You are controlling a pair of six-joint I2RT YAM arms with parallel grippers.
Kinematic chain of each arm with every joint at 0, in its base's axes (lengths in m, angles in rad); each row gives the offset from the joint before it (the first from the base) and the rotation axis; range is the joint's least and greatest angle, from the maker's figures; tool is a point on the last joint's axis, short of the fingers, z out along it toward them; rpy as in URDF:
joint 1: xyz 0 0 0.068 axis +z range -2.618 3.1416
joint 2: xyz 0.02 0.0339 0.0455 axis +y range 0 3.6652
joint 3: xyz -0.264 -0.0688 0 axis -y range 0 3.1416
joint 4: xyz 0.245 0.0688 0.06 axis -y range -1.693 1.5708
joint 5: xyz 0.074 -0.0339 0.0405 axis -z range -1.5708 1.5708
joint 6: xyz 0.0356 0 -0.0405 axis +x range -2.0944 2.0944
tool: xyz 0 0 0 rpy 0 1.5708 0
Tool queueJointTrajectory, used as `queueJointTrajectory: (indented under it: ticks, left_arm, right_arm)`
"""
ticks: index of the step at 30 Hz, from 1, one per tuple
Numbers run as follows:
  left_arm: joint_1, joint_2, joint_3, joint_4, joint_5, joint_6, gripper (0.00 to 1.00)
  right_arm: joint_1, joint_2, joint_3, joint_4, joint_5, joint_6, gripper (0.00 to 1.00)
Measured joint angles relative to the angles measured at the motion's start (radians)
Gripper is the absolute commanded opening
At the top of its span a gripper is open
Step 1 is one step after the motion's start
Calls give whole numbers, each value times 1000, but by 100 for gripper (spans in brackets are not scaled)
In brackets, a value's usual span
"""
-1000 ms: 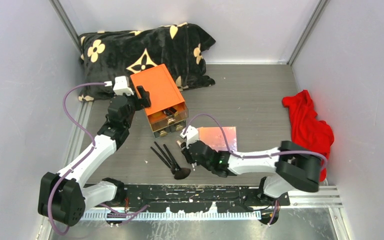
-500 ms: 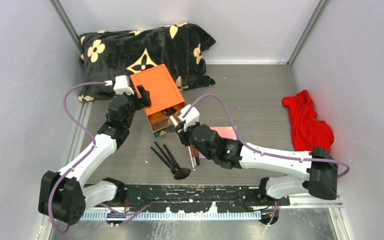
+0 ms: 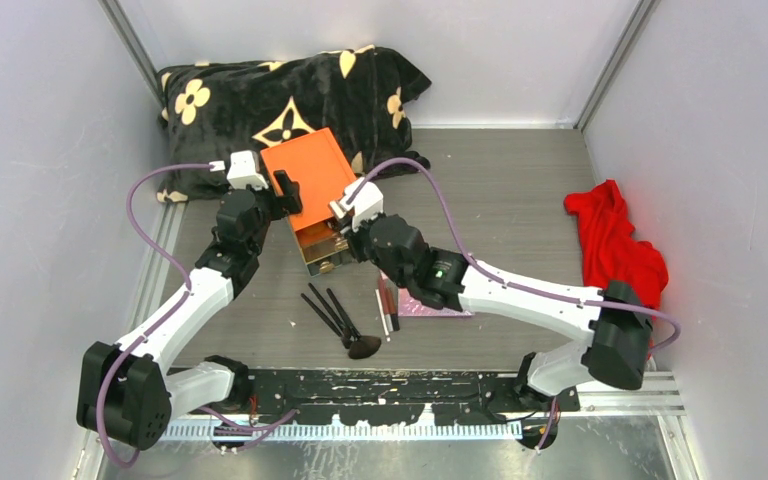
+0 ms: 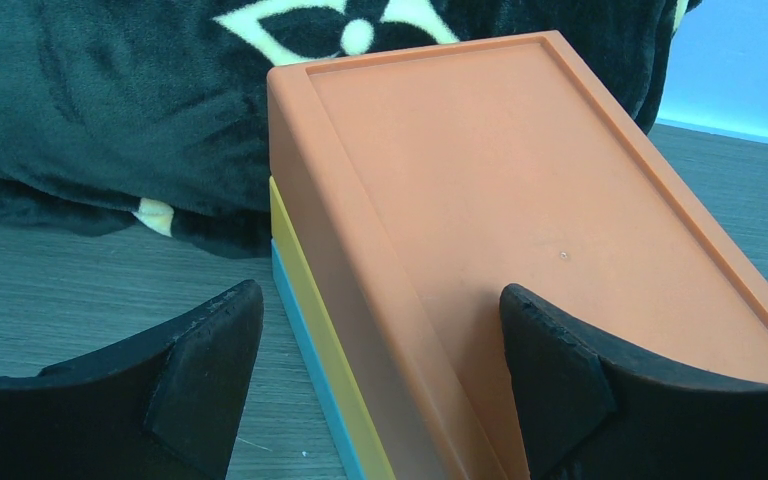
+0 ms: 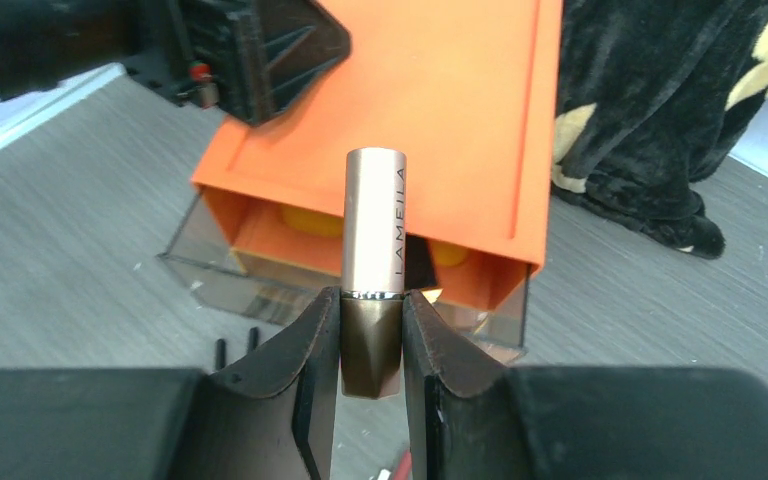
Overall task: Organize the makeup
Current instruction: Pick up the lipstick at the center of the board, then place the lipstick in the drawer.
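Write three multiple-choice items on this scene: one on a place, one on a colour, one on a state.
1. Where does the crumpled red cloth lie?
A. on the right side of the grey table
B. in a drawer
C. hanging on the wall

2. What colour is the lid of the plastic drawer box?
A. green
B. orange
C. white

3. What are the right fingers doing?
A. spread, empty
B. shut on the cloth
C. shut on the rose-gold metallic tube

Key:
1 A, it sits alone near the right wall.
2 B, every view shows an orange lid.
3 C, the tube stands clamped between them.
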Motion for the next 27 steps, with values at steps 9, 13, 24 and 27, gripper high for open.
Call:
queueJointTrajectory:
  ticks: [9,13,24,27]
  left_arm:
    - [0,0,0,0,0,0,86]
    - [0,0,0,0,0,0,86]
    - [0,0,0,0,0,0,86]
    - [0,0,0,0,0,0,86]
  right_arm:
    - [-129,118,59,39,-83,-23,11]
    - [-140,150,74,68,-115,-23,10]
    - [-141,121,34,79,-148,-7,10]
    - [-141,88,0,73,-149,-2,10]
